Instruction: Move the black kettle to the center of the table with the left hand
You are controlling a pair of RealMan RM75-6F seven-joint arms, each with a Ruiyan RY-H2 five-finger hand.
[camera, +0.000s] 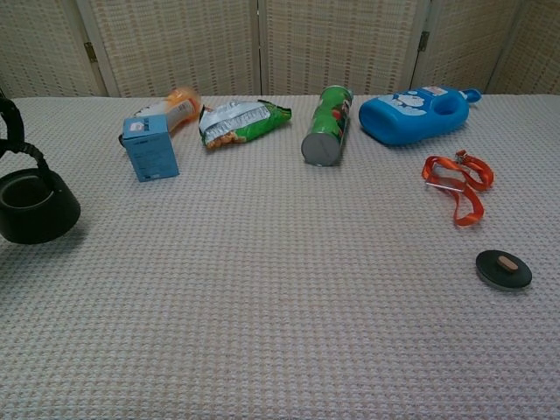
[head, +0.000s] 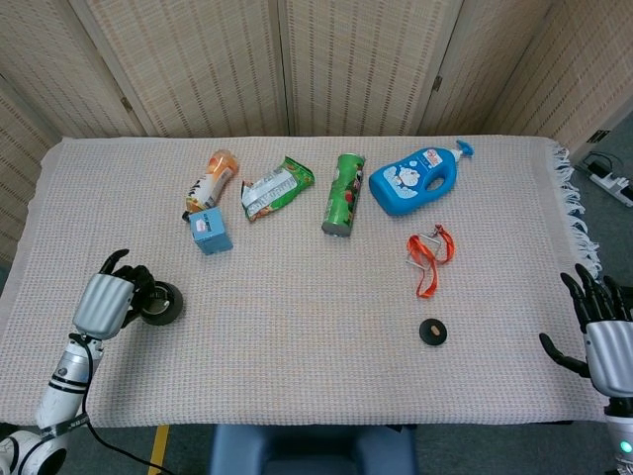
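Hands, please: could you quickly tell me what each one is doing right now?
Left hand: holding the black kettle at the table's left side.
Right hand: open, fingers spread, holding nothing.

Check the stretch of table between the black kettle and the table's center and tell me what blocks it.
Nothing visible blocks it. The black kettle sits near the table's left edge, held by the left hand. The cloth toward the center is bare; the blue box lies further back, and the black disc lies beyond the center, to the right.
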